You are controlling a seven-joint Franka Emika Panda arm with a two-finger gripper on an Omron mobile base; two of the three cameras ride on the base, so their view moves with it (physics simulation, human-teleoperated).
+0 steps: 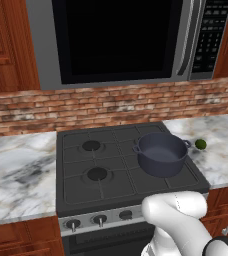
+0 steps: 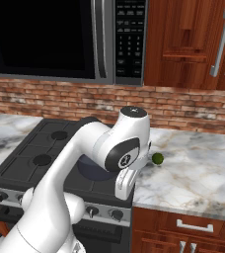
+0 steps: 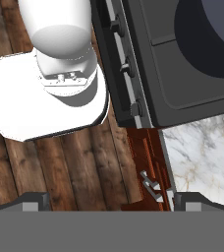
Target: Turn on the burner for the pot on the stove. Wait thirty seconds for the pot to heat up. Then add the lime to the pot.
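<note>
Pincer (image 3: 109, 201) is spread as wide as it goes, nothing between the tips, and it's pointing straight down over the front right corner of the stove (image 3: 182, 106). You can see the floor, the front edge of the counter (image 3: 202, 152) and the knob strip from above. My guess is it's parked up there to line up on a knob, since nothing looks lit and the burner has to come first.

The pot (image 1: 161, 153) sits upright on the right front burner, mouth up, no lid, looks empty. Its two loop handles run roughly left-right across the stove, one toward the middle grates, one toward the right counter. A round pot has no real long axis, so the handle line is the only direction worth noting. Open top facing up makes the later drop-in easy.

The lime (image 1: 200, 144) is on the marble just right of the stove, near the pot's right handle but not touching it. Round, so no orientation to worry about, though it could roll if nudged. In the right base view the lime (image 2: 157, 158) sits just past the arm's wrist.

Knobs (image 3: 126, 66) are in a row along the front strip; which one matches the pot's burner I can't tell from here.
</note>
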